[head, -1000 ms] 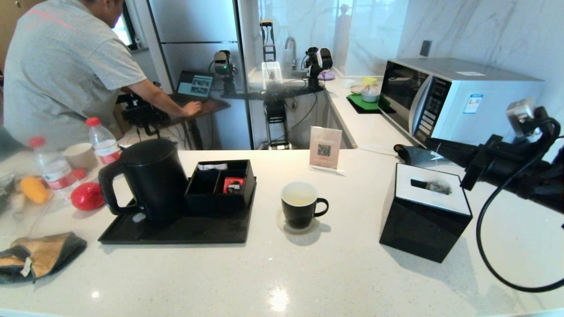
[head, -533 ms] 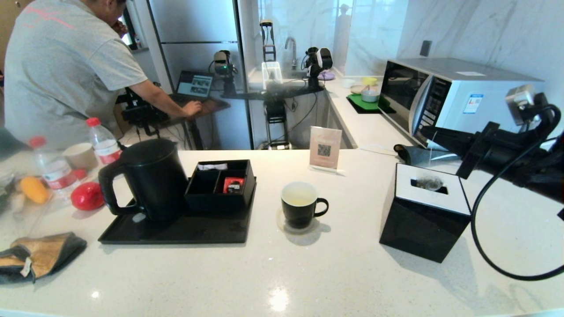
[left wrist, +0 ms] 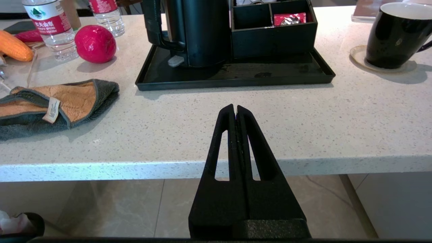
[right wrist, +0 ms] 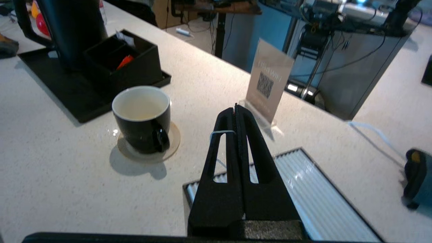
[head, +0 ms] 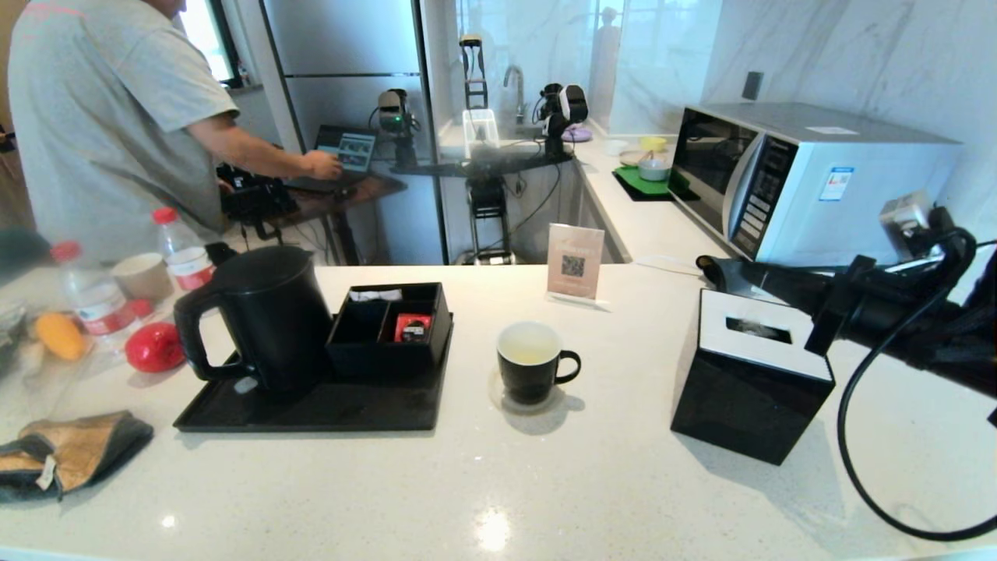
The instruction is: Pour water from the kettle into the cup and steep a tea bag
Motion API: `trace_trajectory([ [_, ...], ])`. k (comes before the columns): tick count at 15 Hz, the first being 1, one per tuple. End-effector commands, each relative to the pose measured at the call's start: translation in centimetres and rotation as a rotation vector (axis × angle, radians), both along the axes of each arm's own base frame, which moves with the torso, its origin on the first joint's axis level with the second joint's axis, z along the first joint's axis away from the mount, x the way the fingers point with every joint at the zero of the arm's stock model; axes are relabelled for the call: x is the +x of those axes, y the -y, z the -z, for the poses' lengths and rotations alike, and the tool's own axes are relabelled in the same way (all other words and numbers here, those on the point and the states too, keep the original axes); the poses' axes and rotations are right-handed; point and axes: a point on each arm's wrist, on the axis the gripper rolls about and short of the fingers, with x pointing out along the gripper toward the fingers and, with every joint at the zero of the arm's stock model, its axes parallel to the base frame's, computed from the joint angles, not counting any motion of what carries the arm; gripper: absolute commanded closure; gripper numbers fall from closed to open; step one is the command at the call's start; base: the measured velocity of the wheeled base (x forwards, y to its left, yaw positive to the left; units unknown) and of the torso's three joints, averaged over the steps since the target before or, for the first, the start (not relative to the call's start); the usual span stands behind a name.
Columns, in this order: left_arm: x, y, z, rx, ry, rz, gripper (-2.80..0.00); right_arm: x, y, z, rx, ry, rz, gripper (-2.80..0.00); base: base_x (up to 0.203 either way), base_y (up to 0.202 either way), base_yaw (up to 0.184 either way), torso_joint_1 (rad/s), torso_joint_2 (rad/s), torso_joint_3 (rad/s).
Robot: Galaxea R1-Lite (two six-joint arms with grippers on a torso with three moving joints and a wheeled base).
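Note:
The black kettle (head: pixel 273 315) stands on a black tray (head: pixel 311 413) at the left of the counter. On a coaster at the centre sits the black cup (head: pixel 533 362), with pale water (right wrist: pixel 140 109) inside. My right gripper (head: pixel 752 271) hovers over a black tissue box (head: pixel 748 389), shut on the tea bag's white string (right wrist: pixel 222 131). That string crosses one finger and drops toward the box. The sachet is sunk in the box's slot and barely shows. The left gripper (left wrist: pixel 235 107) is shut and empty, parked in front of the counter.
A black organiser (head: pixel 389 327) with a red packet (head: pixel 411 326) shares the tray. Bottles (head: pixel 183 249), a paper cup (head: pixel 142 276), a red fruit (head: pixel 154 347) and a cloth (head: pixel 66 452) lie left. A QR sign (head: pixel 575 261), microwave (head: pixel 810 179) and person (head: pixel 101 117) stand behind.
The right gripper rose, then came down toward the tissue box. The sachet, which showed at the slot, has sunk into it. The person at the back shifted.

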Motion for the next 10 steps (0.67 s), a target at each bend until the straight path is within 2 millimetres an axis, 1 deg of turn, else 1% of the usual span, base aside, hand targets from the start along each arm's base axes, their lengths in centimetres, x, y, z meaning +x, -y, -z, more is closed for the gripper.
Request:
trace_trajectory([
  [1,0.0,0.0,0.0,0.0,0.001,0.0,0.0,-0.6,0.5,1.2,-0.005,-0.04,0.017,0.0,0.0,0.0,0.0,0.0,0.0,0.0],
  [7,0.0,0.0,0.0,0.001,0.001,0.0,0.0,-0.6,1.1,1.7,-0.004,-0.062,0.04,0.0,0.0,0.0,0.0,0.0,0.0,0.0],
  [10,0.0,0.0,0.0,-0.001,0.001,0.0,0.0,-0.6,2.0,1.9,-0.001,-0.07,0.075,0.0,0.0,0.0,0.0,0.0,0.0,0.0],
])
